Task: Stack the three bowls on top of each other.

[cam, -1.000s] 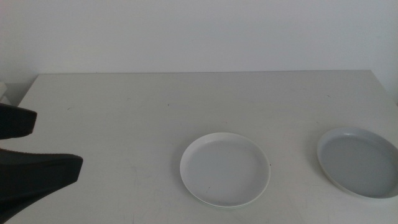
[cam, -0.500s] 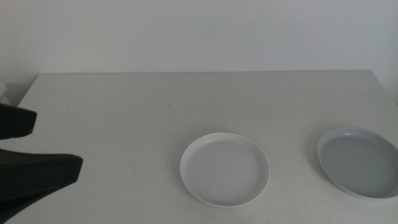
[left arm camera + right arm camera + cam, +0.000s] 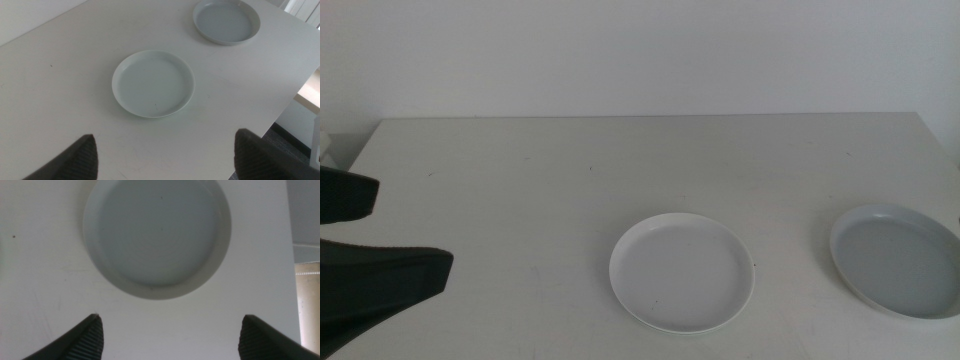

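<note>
On the table (image 3: 520, 170) lie 2 bowls, both flat and empty: 1 white bowl (image 3: 682, 271) near the front centre and 1 grey-blue bowl (image 3: 898, 260) well apart at the right edge. The third bowl is out of sight. The left gripper (image 3: 165, 155) hangs at the table's left side, jaws spread wide, holding nothing. The right gripper (image 3: 170, 335) hovers directly above the grey-blue bowl, jaws likewise wide apart and empty.

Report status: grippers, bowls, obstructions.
Left gripper open, clear of white bowl. Right gripper open above grey-blue bowl. Bowls apart, unstacked; third unseen. Nothing blocking.
</note>
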